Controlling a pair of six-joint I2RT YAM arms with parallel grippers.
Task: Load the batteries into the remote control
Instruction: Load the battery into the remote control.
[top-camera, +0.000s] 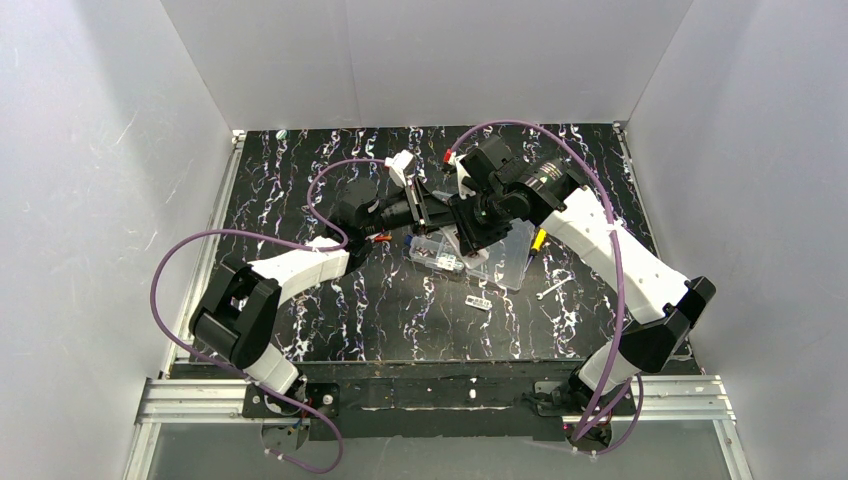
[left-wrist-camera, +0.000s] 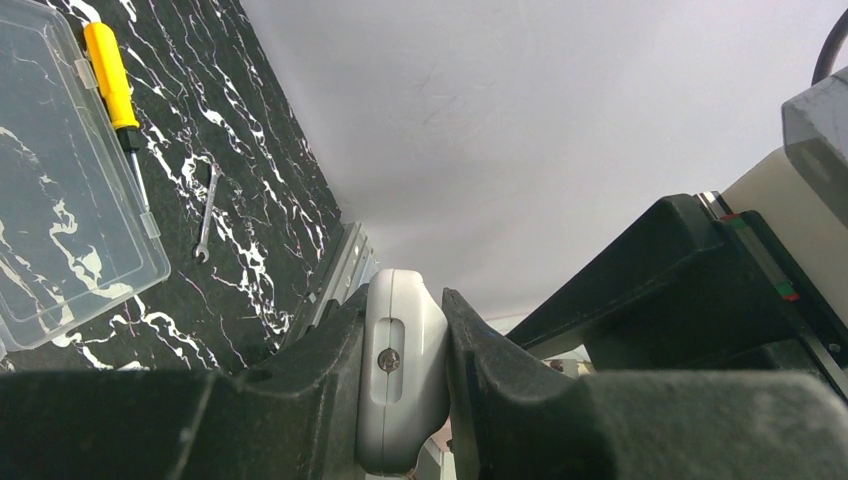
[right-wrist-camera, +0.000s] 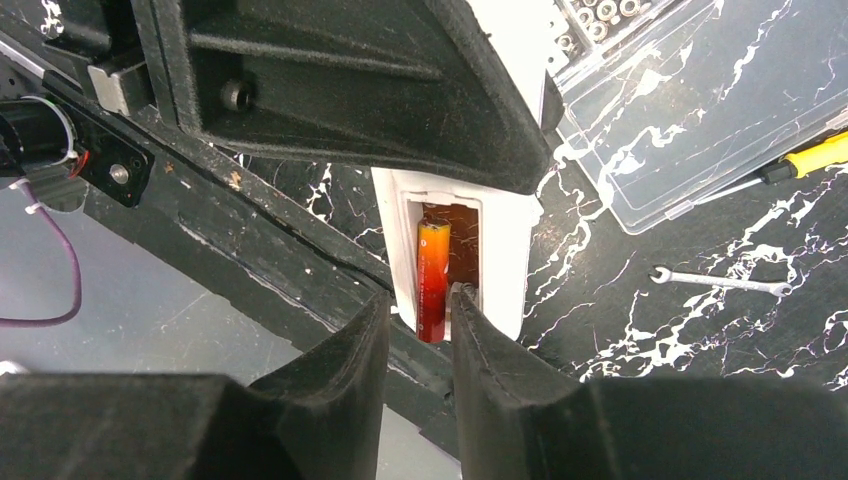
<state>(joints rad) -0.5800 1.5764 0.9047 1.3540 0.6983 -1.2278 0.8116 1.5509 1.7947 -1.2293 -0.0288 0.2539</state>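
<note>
My left gripper (left-wrist-camera: 402, 345) is shut on the white remote control (left-wrist-camera: 400, 370), pinching its broad faces and holding it above the table. In the right wrist view the remote (right-wrist-camera: 505, 270) shows its brownish battery recess, with one red-orange battery (right-wrist-camera: 433, 280) lying in the left slot, its lower end over the recess edge. My right gripper (right-wrist-camera: 420, 300) is just below that end, jaws a narrow gap apart and wider than the battery; the right fingertip (right-wrist-camera: 462, 300) is close beside it. In the top view both grippers (top-camera: 445, 210) meet mid-table and hide the remote.
A clear plastic compartment box (top-camera: 450, 255) with its open lid (top-camera: 515, 255) lies under the grippers. A yellow screwdriver (top-camera: 539, 240) and a small wrench (top-camera: 550, 290) lie to the right. A tiny white cover piece (top-camera: 478, 301) lies in front.
</note>
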